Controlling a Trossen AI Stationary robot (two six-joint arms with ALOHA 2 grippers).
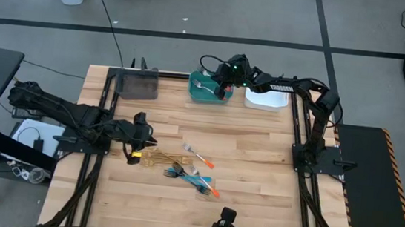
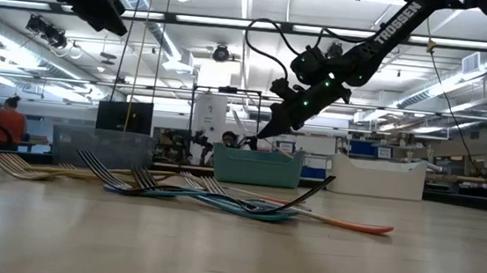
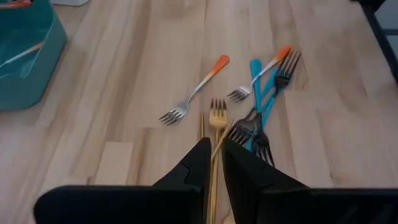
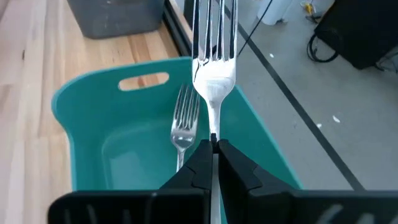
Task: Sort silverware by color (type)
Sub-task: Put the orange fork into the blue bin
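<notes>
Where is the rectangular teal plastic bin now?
In the high view, the teal bin sits at the table's far edge, between the grey bin and white bin.

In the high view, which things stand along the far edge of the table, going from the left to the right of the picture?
Grey bin → teal bin, with the right gripper over it holding a silver fork → white bin.

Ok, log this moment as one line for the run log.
right fingers: shut on silver fork, over teal bin | left fingers: shut and empty, above table pile | teal bin: one fork inside
</notes>
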